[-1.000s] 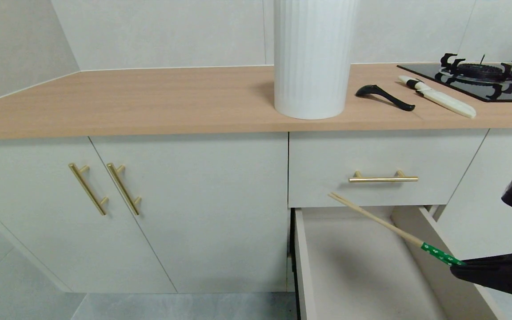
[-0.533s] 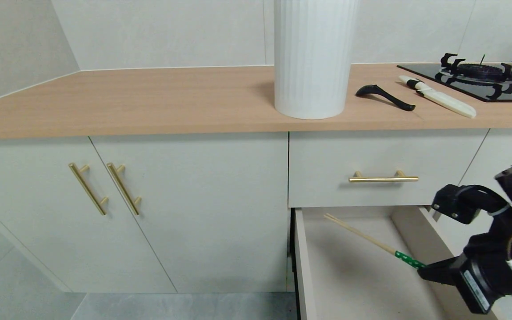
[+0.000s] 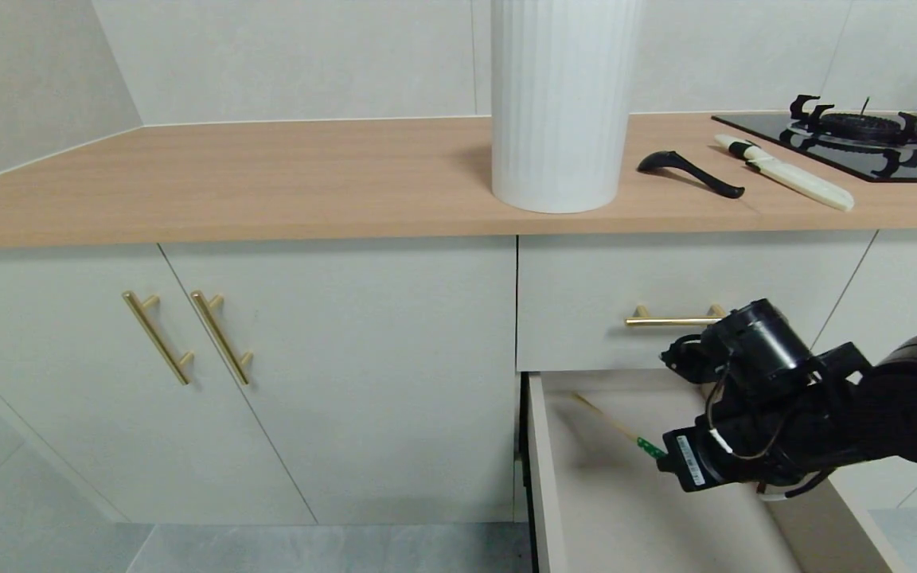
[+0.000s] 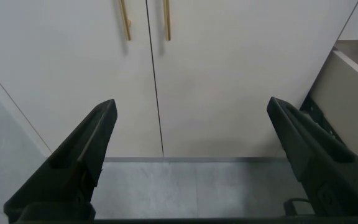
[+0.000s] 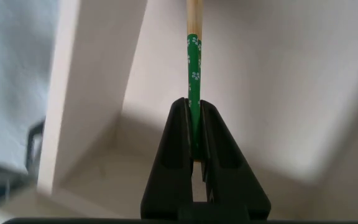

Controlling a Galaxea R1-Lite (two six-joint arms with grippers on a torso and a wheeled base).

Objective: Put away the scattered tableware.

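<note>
Over the last second the right claw (image 3: 663, 456) has swung in from the picture's edge to hang over the open drawer (image 3: 543, 446), and the chopsticks (image 3: 608, 416) have dropped with it, their tips now below the drawer's rim line. The claw is clamped on the chopsticks at their green end, which is patterned with small white flowers. The bare wooden lengths run forward and away from the claw toward the drawer's back left corner. A white label on the arm's wrist carries print too small to read.

The very end of the chopsticks is hidden between the fingers, and I cannot tell whether the tips touch the drawer's floor. The drawer's front is cut off at the picture's lower edge.

The left claw (image 4: 191, 118) hangs with its fingers wide apart before the cabinet doors (image 4: 229, 62).

On the surface (image 3: 267, 175) stand a white ribbed vase (image 3: 558, 103), its top cut off, a black spoon (image 3: 689, 173) and a pale knife (image 3: 785, 171).
</note>
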